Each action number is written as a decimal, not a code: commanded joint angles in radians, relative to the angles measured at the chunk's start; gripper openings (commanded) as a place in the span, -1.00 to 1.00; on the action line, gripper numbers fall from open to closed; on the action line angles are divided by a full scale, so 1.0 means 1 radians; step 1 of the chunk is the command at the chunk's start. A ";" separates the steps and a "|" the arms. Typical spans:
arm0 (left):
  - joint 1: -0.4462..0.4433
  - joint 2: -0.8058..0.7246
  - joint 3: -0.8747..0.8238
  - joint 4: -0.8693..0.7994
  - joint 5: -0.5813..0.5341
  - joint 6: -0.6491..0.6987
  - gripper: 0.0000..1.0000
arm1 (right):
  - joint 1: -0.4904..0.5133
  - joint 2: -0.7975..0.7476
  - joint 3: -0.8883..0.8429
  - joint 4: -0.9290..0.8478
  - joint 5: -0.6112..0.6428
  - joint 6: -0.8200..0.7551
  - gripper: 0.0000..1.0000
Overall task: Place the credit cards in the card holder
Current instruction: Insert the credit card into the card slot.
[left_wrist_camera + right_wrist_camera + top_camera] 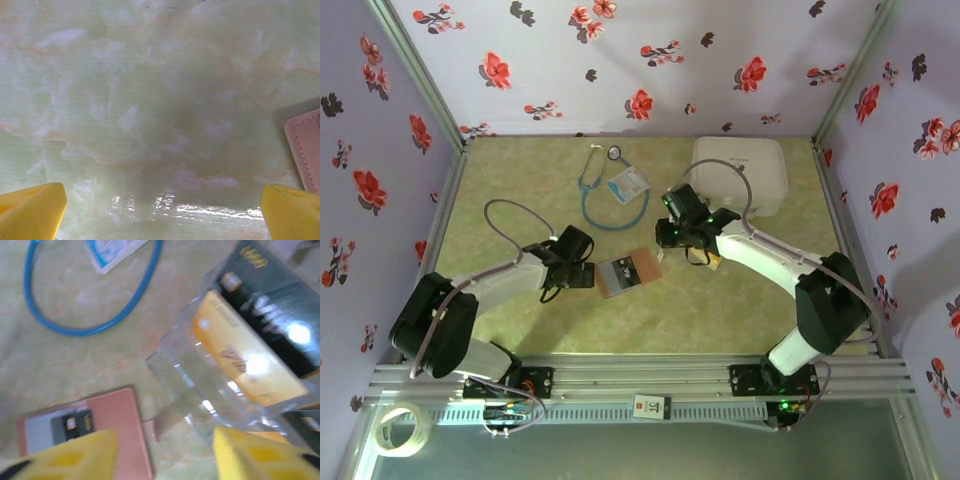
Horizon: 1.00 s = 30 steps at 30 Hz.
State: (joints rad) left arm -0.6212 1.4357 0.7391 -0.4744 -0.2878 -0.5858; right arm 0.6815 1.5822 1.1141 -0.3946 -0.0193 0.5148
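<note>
The left jaws gape wide; right jaws, state unclear, near several cards (240, 357) in one stand (187, 385), one card holder (127, 412).

Your pale green marbled desk (520, 320) carries the open card holder (100, 430) just back-left of your right tool (165, 452), a clear stand (190, 385) of credit cards (245, 360) ahead-right of it, a blue stethoscope (75, 332) and badge card (628, 185) farther ahead, and a white case (740, 172) beyond, to its right
</note>
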 commanded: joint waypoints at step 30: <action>-0.007 0.126 0.057 -0.029 -0.034 0.013 0.99 | 0.106 0.307 0.004 0.168 -0.147 0.080 -1.00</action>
State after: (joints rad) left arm -0.6235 1.5326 0.7803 -0.4950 -0.2886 -0.5884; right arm 0.7723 1.8641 1.0901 -0.2058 -0.1822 0.5877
